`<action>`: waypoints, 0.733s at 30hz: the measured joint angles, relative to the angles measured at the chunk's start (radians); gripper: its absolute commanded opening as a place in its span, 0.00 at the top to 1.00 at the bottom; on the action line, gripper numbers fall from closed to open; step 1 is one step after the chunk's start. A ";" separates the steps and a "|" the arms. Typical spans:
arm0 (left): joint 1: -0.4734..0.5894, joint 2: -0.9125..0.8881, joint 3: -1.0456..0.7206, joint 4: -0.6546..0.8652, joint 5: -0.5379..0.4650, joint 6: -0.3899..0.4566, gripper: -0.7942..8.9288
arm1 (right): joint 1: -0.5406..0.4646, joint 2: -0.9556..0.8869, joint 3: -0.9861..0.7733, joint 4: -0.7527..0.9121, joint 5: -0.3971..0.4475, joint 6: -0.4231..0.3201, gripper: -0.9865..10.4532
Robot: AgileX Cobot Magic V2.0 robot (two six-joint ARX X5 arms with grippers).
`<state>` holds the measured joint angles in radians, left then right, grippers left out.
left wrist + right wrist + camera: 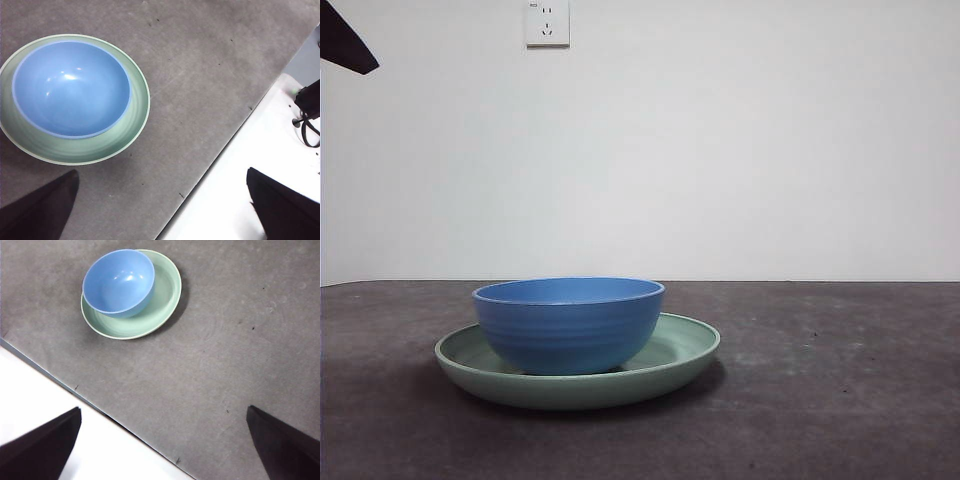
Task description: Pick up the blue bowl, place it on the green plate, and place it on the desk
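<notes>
The blue bowl (568, 324) stands upright inside the green plate (680, 355), which rests on the desk (840, 400) left of centre. The left wrist view looks down on the blue bowl (70, 87) sitting off-centre in the green plate (137, 117); the right wrist view shows the blue bowl (119, 282) and green plate (165, 300) from farther off. My left gripper (161, 172) hangs open high above the desk (210, 75), apart from the dishes and holding nothing. My right gripper (163, 408) is open too, farther away and holding nothing.
A black arm tip (345, 42) shows at the top left corner of the front view. A white wall with a socket (547, 22) stands behind the desk. A white surface (260, 150) borders the desk edge, with a black cable (307, 125) on it.
</notes>
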<state>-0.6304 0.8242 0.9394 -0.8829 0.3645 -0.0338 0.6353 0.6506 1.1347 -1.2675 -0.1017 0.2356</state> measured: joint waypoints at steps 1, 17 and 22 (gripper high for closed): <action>0.000 0.000 0.000 0.000 0.000 -0.004 0.57 | 0.000 -0.001 0.000 0.000 0.000 0.000 0.54; 0.000 0.000 0.000 0.002 0.000 -0.011 0.91 | 0.001 0.000 0.000 0.023 -0.003 -0.011 0.89; 0.000 0.000 0.000 0.004 0.000 -0.011 0.91 | 0.001 0.000 0.000 0.023 -0.003 -0.011 0.89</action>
<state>-0.6304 0.8246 0.9394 -0.8787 0.3649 -0.0444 0.6361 0.6502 1.1343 -1.2446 -0.1051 0.2245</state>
